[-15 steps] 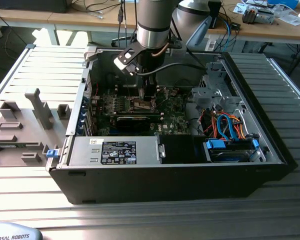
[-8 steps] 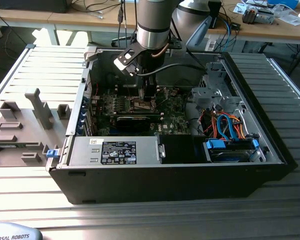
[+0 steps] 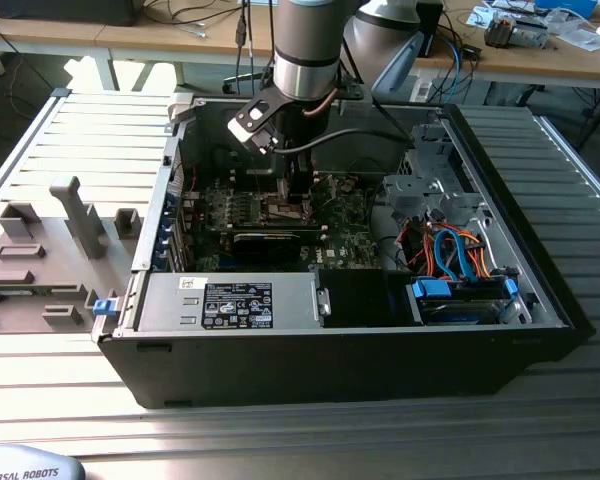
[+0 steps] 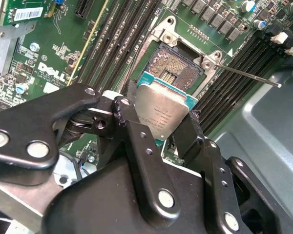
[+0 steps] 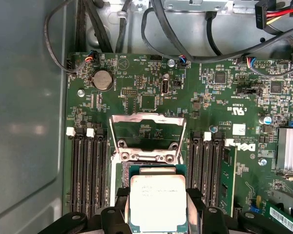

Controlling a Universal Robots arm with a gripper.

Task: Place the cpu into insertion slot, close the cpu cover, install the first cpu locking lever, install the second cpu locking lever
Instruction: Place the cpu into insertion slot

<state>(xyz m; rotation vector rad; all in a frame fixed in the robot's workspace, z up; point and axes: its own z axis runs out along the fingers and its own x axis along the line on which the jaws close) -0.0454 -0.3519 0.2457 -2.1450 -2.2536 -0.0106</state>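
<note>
Cpu (image 4: 161,111) is clenched edge-on-edge in the claw (image 4: 160,116), held level just short of the bare insertion slot (image 4: 178,66), with the cpu cover (image 5: 147,118) swung open, presumably so the chip can seat flat.
</note>
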